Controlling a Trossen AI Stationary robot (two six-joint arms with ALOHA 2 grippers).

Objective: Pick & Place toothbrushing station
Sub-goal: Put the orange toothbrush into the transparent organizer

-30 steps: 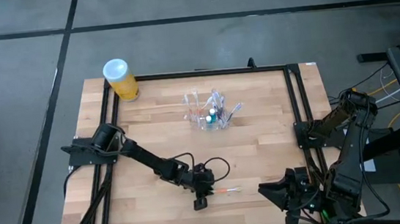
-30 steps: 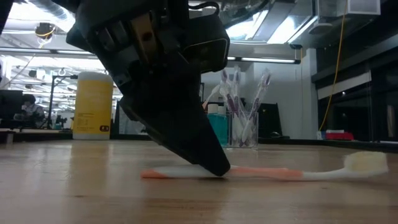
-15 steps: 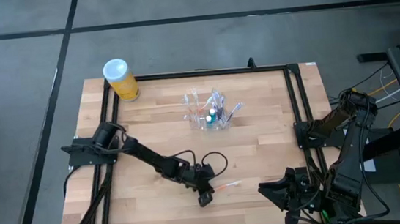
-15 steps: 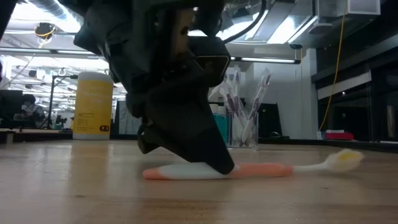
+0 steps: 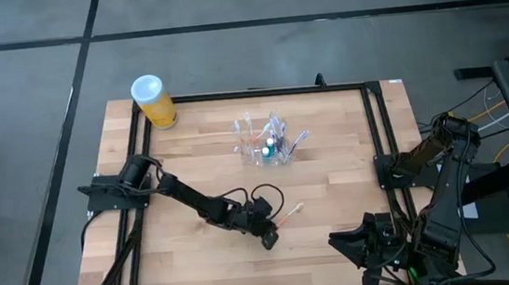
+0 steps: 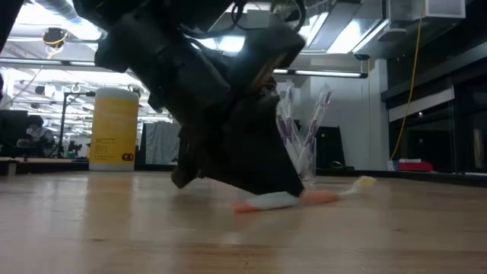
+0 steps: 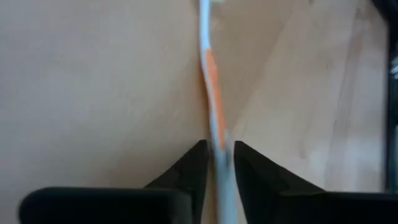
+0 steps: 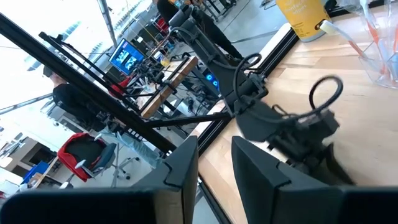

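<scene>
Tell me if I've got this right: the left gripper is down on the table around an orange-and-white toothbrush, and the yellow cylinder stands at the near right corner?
Not quite. The yellow cylinder stands at the far left corner, as the high view shows. The rest holds: the left gripper is down on the table with the toothbrush between its fingers.

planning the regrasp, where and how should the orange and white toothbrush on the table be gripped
Grip the orange and white toothbrush on its thick handle, from straight above, jaws across its width. It lies flat on the table; the left gripper straddles that end.
</scene>
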